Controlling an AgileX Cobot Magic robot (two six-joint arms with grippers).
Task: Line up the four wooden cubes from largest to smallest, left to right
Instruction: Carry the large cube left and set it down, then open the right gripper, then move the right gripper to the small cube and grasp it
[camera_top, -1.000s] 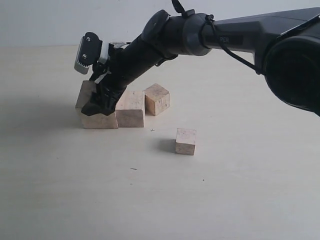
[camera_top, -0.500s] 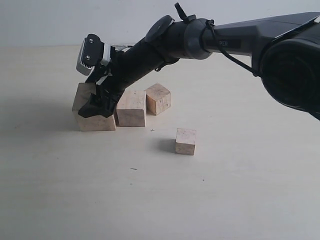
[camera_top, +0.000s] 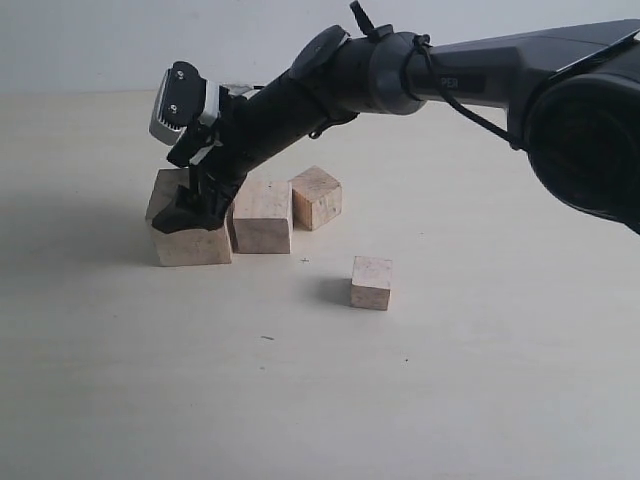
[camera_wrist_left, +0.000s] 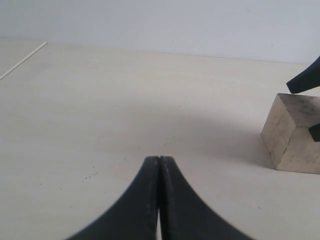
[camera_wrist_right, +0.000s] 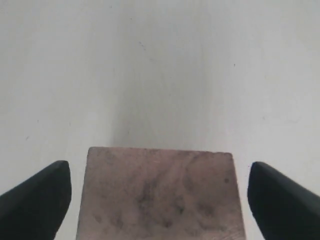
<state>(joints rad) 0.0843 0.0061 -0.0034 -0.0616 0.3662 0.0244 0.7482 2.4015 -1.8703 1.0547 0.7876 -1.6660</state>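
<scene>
- The table (camera_top: 480, 380) carries four wooden cubes.
- The right arm (camera_top: 450, 75) reaches across to the left end, hiding part of the cubes there.
- The right gripper (camera_wrist_right: 159, 192) straddles the largest cube (camera_top: 195, 247), fingers spread wide with a gap on each side.
- The left gripper (camera_wrist_left: 159, 162) has its fingers pressed together, holding nothing.
- The largest cube sits flat, leftmost of three.
- The second cube (camera_top: 262, 215) is just beside it, squarely faced.
- The third cube (camera_top: 316, 197) shows a corner forward.
- The smallest cube (camera_top: 371, 282) stands apart, nearer the camera.
</scene>
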